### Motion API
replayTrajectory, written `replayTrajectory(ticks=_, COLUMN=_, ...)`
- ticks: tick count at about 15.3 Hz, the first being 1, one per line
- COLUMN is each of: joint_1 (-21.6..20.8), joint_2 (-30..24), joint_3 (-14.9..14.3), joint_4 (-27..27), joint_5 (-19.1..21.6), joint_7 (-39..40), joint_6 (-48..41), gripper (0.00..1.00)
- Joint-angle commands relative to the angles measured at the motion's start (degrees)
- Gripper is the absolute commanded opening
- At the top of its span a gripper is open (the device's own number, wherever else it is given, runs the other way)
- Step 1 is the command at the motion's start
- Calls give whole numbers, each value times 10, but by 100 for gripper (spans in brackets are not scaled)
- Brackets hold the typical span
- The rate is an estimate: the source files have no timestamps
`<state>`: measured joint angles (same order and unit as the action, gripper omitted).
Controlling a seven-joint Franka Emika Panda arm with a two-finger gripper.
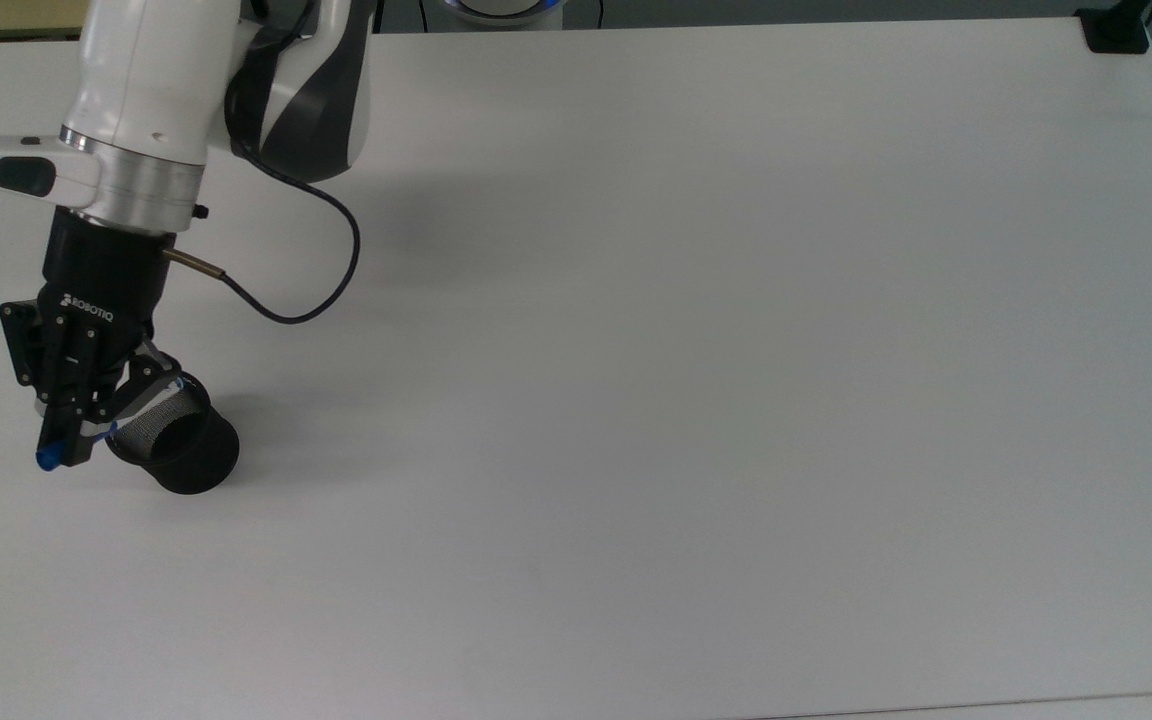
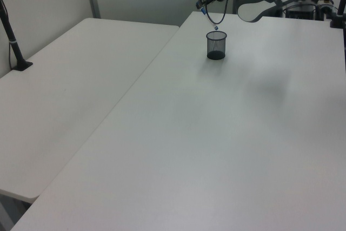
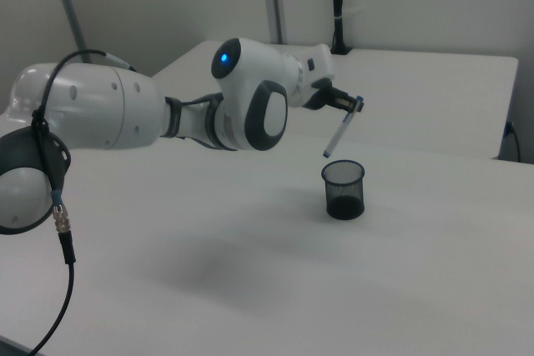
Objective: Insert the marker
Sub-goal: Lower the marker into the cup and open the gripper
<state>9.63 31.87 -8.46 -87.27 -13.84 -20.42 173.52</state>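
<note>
We grip the marker (image 3: 341, 133) tilted above the mesh cup (image 3: 344, 188) near the table (image 1: 736, 400) edge; our gripper (image 3: 354, 105) holds its top. Lowering off-centre could catch the rim and tip the cup.

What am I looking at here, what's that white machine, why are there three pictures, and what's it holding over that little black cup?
The white machine is a robot arm with jointed segments. At its end sits a black pincer with two fingers, its grasping part. The three pictures show one moment from three cameras: the top view looks down on the table, and the left and right views look across it from the sides.

On the white table stands a black mesh cup. The pincer is shut on a marker, white with a blue cap. In the right view the marker hangs tilted in the air, its lower tip just above the cup's rim and not yet inside. A dark cable loops from the arm's wrist.
</note>
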Motion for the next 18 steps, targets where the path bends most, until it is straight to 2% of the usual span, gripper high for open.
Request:
replayTrajectory(ticks=1, joint_1=10, joint_2=11, joint_3=-7, joint_4=-10, joint_5=-12, joint_7=-15, joint_6=24, gripper=6)
replayTrajectory(ticks=5, joint_1=16, joint_2=18, joint_3=-7, joint_4=-20, joint_5=-19, joint_7=-13, joint_6=57, gripper=7)
replayTrajectory(ticks=7, joint_1=16, joint_2=18, joint_3=-7, joint_4=-23, joint_5=-19, joint_7=-13, joint_6=57, gripper=12)
replayTrajectory(ticks=10, joint_1=16, joint_2=18, joint_3=-6, joint_4=-35, joint_5=-25, joint_7=-13, joint_6=57, gripper=13)
replayTrajectory(ticks=11, joint_1=16, joint_2=18, joint_3=-6, joint_4=-38, joint_5=-28, joint_7=-12, joint_6=58, gripper=24)
replayTrajectory(ticks=12, joint_1=16, joint_2=18, joint_3=-6, joint_4=-39, joint_5=-28, joint_7=-13, joint_6=57, gripper=69)
replayTrajectory(ticks=13, joint_1=16, joint_2=18, joint_3=-6, joint_4=-40, joint_5=-28, joint_7=-13, joint_6=55, gripper=100)
replayTrajectory(ticks=18, joint_1=10, joint_2=12, joint_3=6, joint_4=-38, joint_5=-20, joint_7=-17, joint_6=46, gripper=100)
